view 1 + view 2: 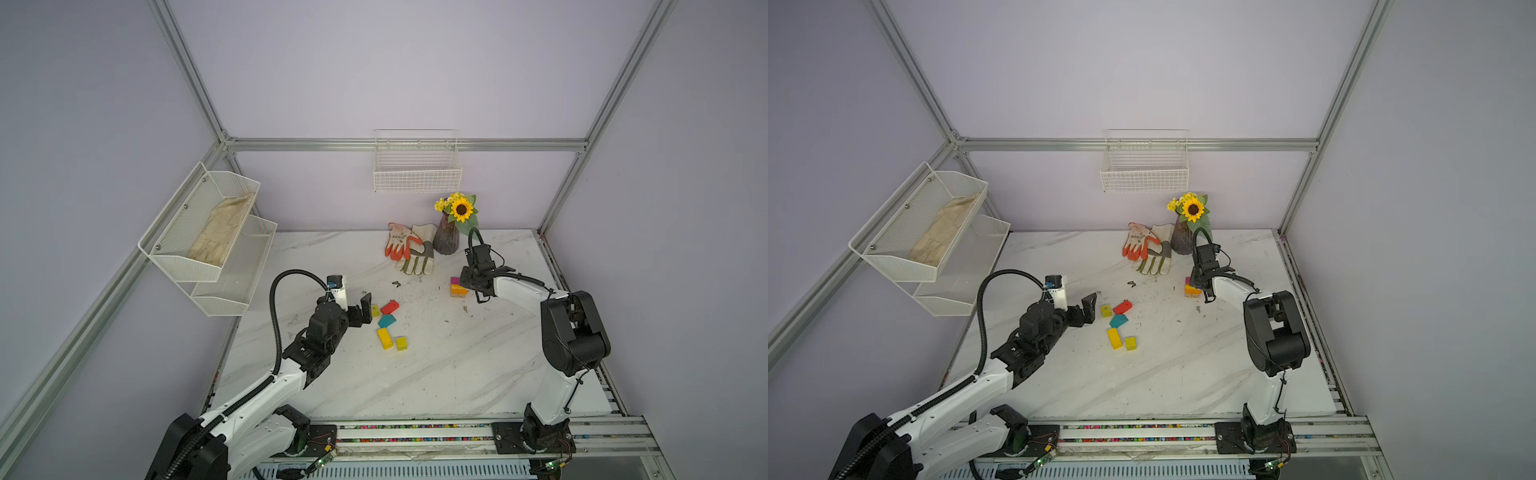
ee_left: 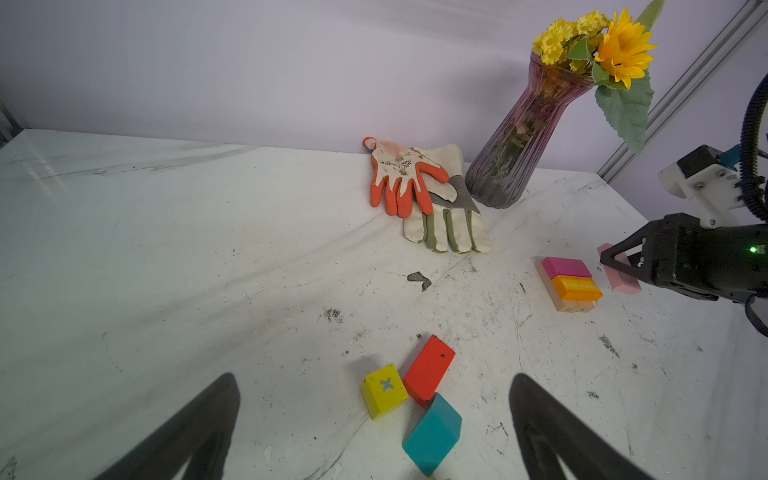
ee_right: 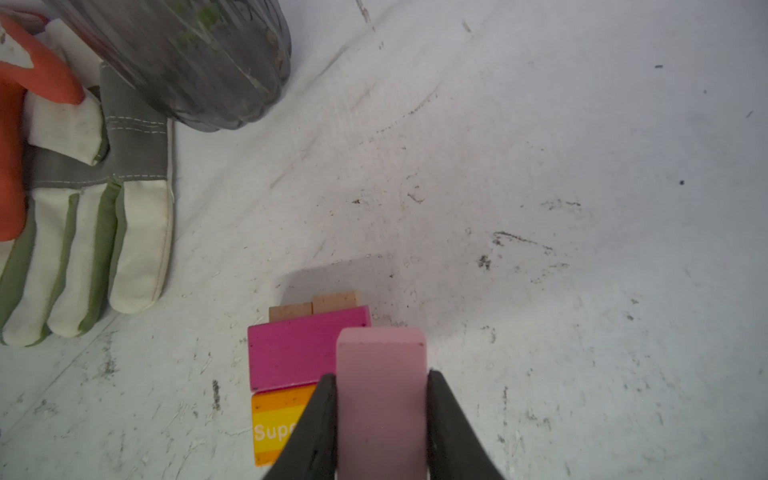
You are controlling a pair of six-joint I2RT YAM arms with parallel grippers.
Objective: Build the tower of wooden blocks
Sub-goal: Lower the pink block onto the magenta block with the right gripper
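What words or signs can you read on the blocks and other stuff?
"Sup": white letters on the orange block; the rest is hidden.
A grey cross sign: on the yellow cube.
Print on the orange glove: too blurred to read.

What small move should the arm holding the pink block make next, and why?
Probably ease the pink block over and down onto the magenta block and orange block: the right gripper is shut on it just beside them, and they lie flat on tan blocks.
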